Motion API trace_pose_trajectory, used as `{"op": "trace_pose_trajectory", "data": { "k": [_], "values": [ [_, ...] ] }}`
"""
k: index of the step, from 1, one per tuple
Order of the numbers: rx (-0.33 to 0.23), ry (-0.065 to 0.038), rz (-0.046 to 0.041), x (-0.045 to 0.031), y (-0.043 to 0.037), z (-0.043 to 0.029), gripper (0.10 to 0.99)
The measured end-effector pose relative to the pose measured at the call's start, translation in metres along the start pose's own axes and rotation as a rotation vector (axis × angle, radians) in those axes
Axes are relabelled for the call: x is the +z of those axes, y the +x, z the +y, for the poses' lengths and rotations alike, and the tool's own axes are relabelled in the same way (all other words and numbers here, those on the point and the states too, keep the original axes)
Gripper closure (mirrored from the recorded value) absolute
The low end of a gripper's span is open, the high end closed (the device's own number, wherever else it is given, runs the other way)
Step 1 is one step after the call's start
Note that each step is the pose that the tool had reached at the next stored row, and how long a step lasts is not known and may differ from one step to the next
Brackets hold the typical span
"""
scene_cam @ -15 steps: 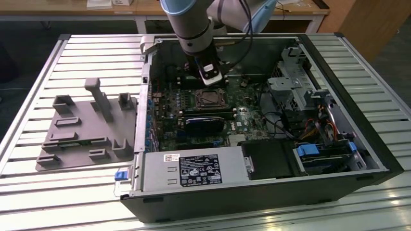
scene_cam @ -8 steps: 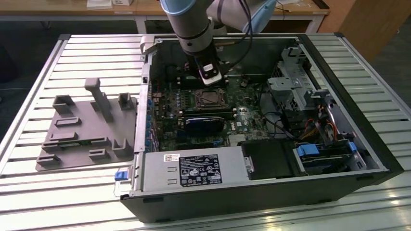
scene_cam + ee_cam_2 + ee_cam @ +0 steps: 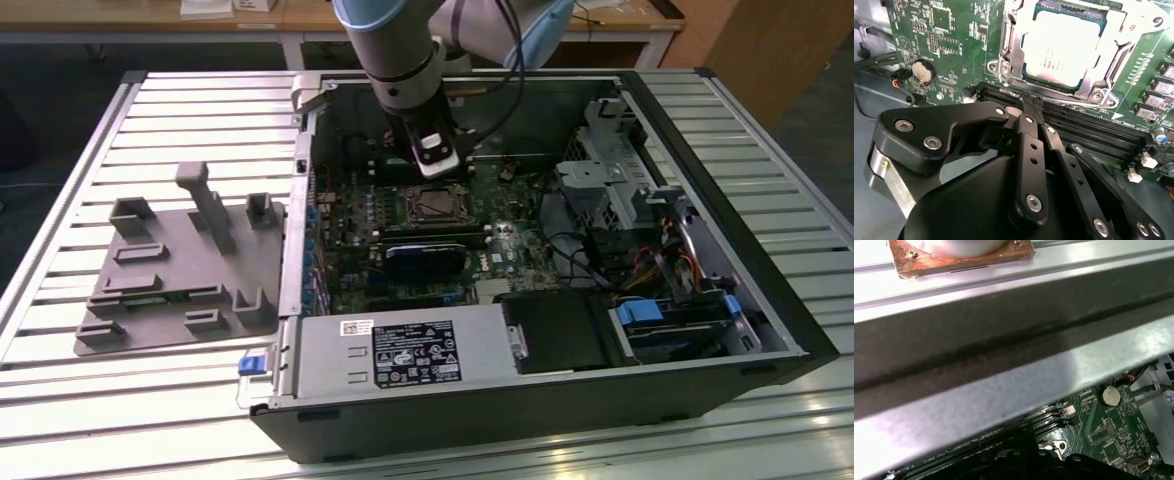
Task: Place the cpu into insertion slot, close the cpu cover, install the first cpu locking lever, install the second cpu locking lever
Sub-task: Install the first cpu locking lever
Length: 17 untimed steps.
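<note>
Now your pincer (image 3: 1030, 106) is pressed together, tips just beside the cpu cover (image 3: 1015, 35), which lies flat over the cpu (image 3: 1064, 50); in the exterior view it hangs at twelve o'clock of the insertion slot (image 3: 434, 205).

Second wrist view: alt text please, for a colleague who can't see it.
The cpu lies framed by the silver cpu cover, which sits flat on the green board. In front, the black gripper, shut, has its tip at the black memory slots.

grey tubular arm (image 3: 400, 60) with pale blue joint caps (image 3: 549, 30) and a black cable (image 3: 515, 70); black linked gripper (image 3: 1030, 106) studded with silver screws (image 3: 1034, 202).
</note>
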<state>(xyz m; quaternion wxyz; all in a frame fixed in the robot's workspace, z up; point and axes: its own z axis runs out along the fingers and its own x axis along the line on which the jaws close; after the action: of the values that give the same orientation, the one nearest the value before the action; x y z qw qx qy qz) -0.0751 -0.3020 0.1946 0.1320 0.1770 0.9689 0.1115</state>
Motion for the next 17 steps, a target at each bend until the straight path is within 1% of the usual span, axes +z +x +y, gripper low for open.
{"op": "trace_pose_trajectory", "data": {
  "k": [12, 17],
  "values": [
    [0.034, 0.01, -0.0104, 0.0046, 0.0012, -0.0013, 0.98],
    [0.038, 0.011, -0.0116, 0.0062, 0.0015, -0.0018, 0.98]
  ]
}}
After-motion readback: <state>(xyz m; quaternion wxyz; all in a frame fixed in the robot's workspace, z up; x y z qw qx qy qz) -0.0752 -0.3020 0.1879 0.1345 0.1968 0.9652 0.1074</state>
